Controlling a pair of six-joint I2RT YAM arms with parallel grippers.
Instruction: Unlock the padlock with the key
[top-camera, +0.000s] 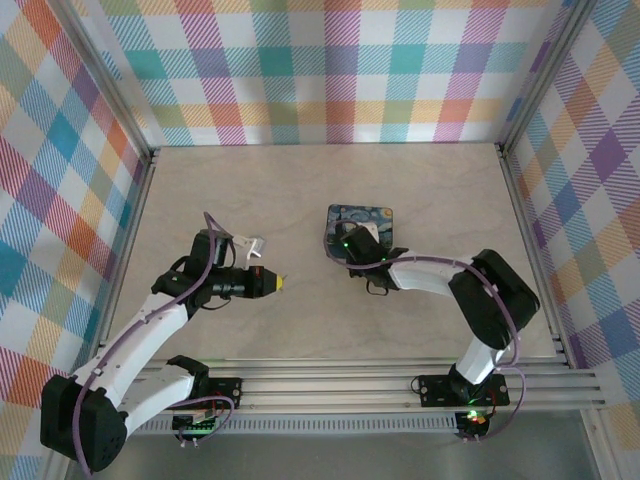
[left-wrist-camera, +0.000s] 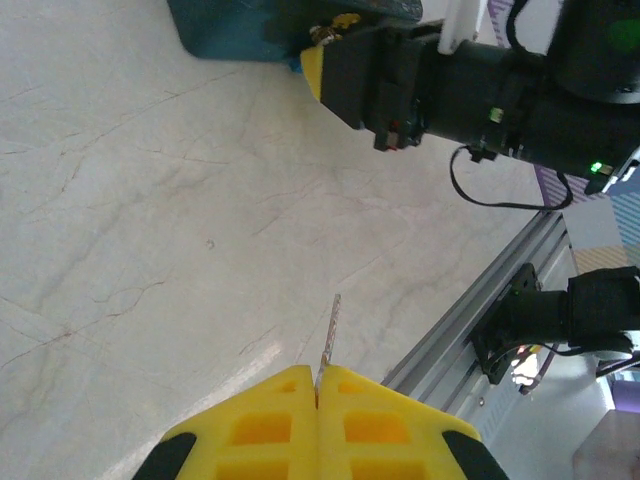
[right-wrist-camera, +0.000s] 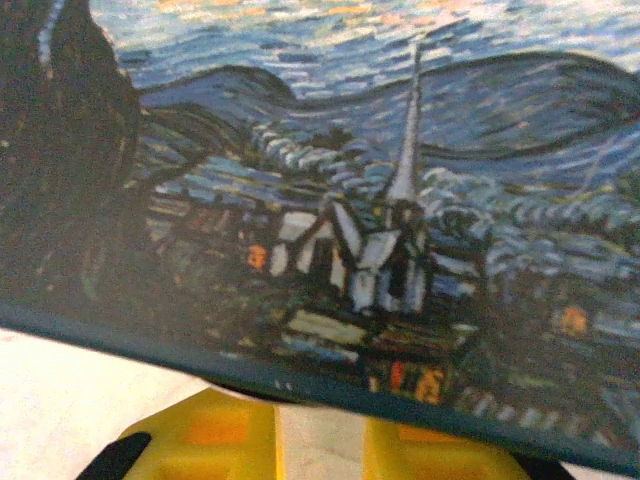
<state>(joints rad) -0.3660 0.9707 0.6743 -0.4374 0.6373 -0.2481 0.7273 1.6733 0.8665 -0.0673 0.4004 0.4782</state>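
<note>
My left gripper (top-camera: 281, 282) hovers over the table left of centre, its yellow fingers (left-wrist-camera: 260, 430) shut on the key (left-wrist-camera: 330, 328). The thin metal blade of the key sticks out forward between the fingers. My right gripper (top-camera: 346, 250) is at the middle of the front edge of a dark painted box (top-camera: 362, 216). In the right wrist view its yellow fingers (right-wrist-camera: 215, 432) stand a narrow gap apart with bare table between them. The box's edge (right-wrist-camera: 300, 385) covers their tips. The padlock is hidden.
The box (left-wrist-camera: 225, 30) lies at the table's middle, and the right arm's black wrist (left-wrist-camera: 470, 90) shows beside it in the left wrist view. Aluminium rails (top-camera: 350, 385) run along the near edge. Plaid walls (top-camera: 330, 70) close in the back and sides.
</note>
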